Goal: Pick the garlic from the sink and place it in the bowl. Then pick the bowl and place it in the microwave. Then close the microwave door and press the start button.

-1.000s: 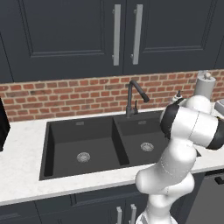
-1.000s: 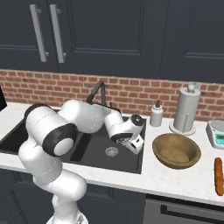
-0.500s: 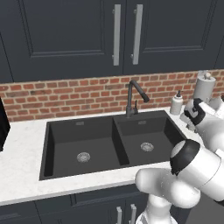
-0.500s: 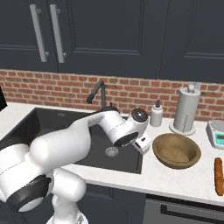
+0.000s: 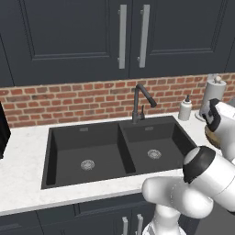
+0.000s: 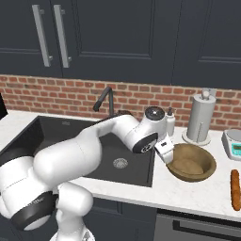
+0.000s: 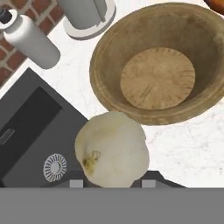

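One garlic [image 7: 111,148] sits clenched in the gripper [image 6: 165,151] beside the empty bowl [image 7: 105,57].

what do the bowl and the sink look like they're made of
Bowl: probably wood, tan-brown with a matte, mottled surface and a paler ringed base inside. Sink: matte black, maybe composite or coated metal; no glare, round silver drains.

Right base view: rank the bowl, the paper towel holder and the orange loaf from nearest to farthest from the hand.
1. The bowl, right beside the hand, which holds the garlic.
2. The paper towel holder, behind the bowl by the brick wall.
3. The orange loaf, far right counter edge.
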